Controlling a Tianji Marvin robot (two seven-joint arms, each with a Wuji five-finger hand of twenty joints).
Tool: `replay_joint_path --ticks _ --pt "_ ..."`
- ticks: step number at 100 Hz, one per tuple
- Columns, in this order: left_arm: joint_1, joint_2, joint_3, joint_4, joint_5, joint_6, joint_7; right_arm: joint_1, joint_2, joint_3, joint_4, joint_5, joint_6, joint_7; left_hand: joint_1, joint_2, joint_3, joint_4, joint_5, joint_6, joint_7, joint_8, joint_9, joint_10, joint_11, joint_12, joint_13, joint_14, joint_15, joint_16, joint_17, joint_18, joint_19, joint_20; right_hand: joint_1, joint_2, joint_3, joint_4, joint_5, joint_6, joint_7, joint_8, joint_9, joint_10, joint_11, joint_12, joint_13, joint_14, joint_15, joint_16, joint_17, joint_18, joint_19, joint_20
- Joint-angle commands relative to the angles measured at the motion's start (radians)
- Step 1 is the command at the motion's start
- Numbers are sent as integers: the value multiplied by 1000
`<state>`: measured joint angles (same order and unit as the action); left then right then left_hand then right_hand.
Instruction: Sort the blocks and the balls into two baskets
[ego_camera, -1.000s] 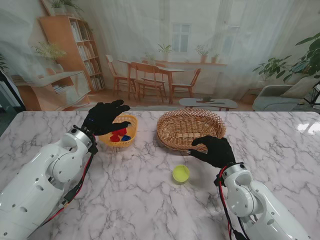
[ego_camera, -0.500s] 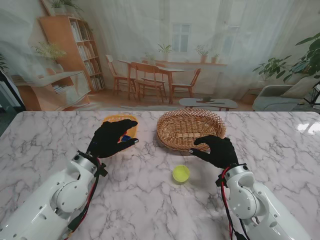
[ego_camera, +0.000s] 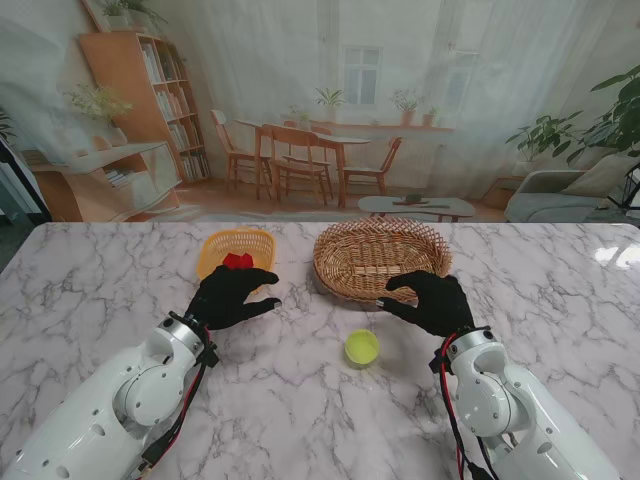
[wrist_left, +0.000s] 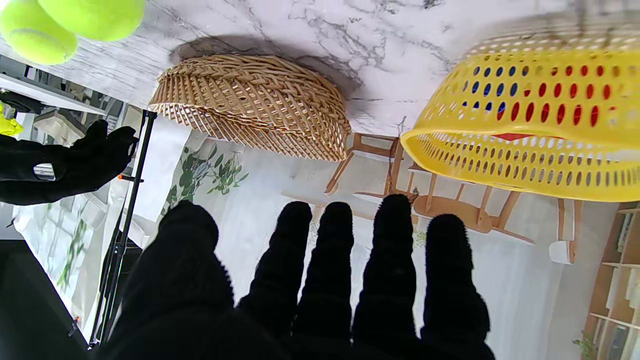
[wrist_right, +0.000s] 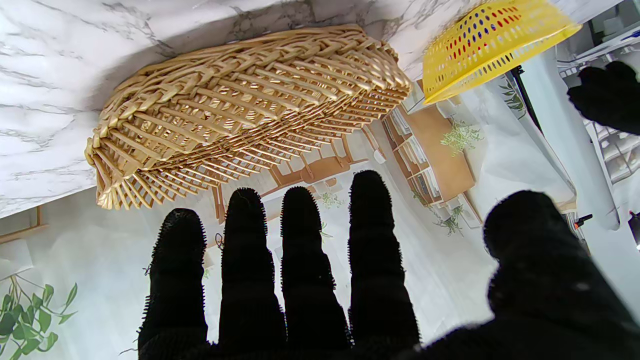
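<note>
Both hands empty; ball (ego_camera: 361, 348) on table, possibly two.

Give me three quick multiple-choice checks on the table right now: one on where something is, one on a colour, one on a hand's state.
1. Where is the yellow-green ball?
A. in the wicker basket
B. on the table, nearer to me than the wicker basket
C. in the left hand

2. What colour is the smaller basket holding the blocks?
A. yellow
B. green
C. white

3. What is the state of the left hand?
A. shut on a block
B. shut on the ball
C. open, holding nothing

Answers: 1 B, the ball sits on bare marble between the hands. 2 A, its perforated wall is yellow. 3 C, the left wrist view shows spread fingers with nothing between them.
</note>
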<state>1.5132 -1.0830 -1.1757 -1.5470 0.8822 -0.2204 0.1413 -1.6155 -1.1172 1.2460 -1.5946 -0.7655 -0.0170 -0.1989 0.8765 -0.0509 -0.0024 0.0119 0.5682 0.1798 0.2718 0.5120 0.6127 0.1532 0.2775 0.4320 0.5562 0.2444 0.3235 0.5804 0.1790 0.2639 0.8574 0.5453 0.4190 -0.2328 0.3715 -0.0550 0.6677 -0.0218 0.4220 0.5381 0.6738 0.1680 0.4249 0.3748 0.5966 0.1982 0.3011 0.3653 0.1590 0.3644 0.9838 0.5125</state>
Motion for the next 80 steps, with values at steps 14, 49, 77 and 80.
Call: replay_joint_path --ticks 14,49,77,80 --pt "-12 4 -7 15 13 -13 -20 1 0 -1 5 -5 -4 3 -1 45 -20 -7 -8 -15 -14 -7 2 -9 -16 -3 1 -12 -10 -1 -16 20 -5 19 30 35 -14 26 9 11 5 -13 -10 0 8 4 -8 -2 -42 -8 -19 15 -13 -7" --pt "-27 7 3 31 18 -5 -30 -16 0 7 -18 -11 -22 -5 -4 45 -20 -7 -10 -15 -23 -11 -3 -8 -23 -5 -5 -8 -15 -2 -20 22 -12 23 30 35 -14 26 11 8 6 -13 -9 -2 8 4 -7 -4 -41 -9 -18 15 -12 -7" --pt "-37 11 12 38 28 2 -46 -54 -1 46 -41 -48 -23 -44 -5 46 -20 -7 -10 -17 -25 -10 -3 -8 -25 -6 -10 4 -18 -3 -22 23 -17 25 28 37 -13 27 -36 6 -11 -17 -117 -2 -16 -4 -45 -15 -54 -13 -31 2 -16 -9" --pt "-37 11 11 38 28 1 -48 -62 1 57 -44 -62 -23 -45 -5 46 -20 -7 -12 -15 -26 -11 -4 -7 -26 -6 -9 -1 -17 -2 -23 23 -17 25 26 38 -13 27 -47 8 -14 -17 -134 -2 -16 -5 -54 -15 -56 -14 -34 0 -17 -9"
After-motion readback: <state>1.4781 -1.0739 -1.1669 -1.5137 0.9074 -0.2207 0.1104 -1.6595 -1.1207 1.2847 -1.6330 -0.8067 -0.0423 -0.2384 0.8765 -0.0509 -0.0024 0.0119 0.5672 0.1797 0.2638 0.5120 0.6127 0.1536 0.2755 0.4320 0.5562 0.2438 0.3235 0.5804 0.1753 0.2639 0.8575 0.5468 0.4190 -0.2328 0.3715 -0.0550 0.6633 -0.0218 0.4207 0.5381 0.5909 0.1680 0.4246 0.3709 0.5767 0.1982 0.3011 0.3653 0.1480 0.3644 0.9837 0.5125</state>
